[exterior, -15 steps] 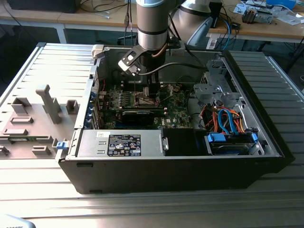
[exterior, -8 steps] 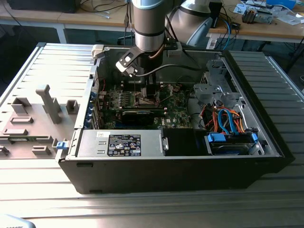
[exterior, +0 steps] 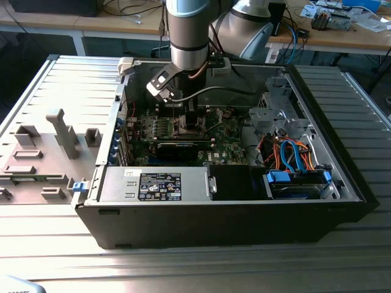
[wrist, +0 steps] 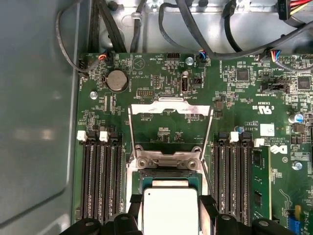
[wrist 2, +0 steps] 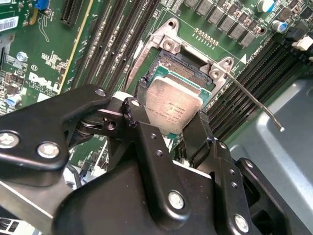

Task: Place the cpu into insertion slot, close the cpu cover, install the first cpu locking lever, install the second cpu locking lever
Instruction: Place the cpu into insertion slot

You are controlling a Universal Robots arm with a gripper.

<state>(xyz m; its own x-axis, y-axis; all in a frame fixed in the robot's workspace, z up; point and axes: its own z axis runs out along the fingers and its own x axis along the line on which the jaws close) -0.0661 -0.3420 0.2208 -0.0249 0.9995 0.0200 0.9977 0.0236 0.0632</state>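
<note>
One cpu (wrist 2: 175, 105), judged light, stiff and fragile underneath, clamped by opposite edges in the tool (wrist 2: 170, 117), poised close over the slot (wrist 2: 178, 66), cover (wrist: 168, 108) flipped open, at upper centre in the exterior view.

We see a ribbed, silvery metal worktop (exterior: 201, 268). An open black computer case (exterior: 232, 226) lies on its side across the middle of it. Just beside the case, towards the worktop's edge on the exterior view's left, we find a grey plate with upright blocks (exterior: 36, 165).
</note>
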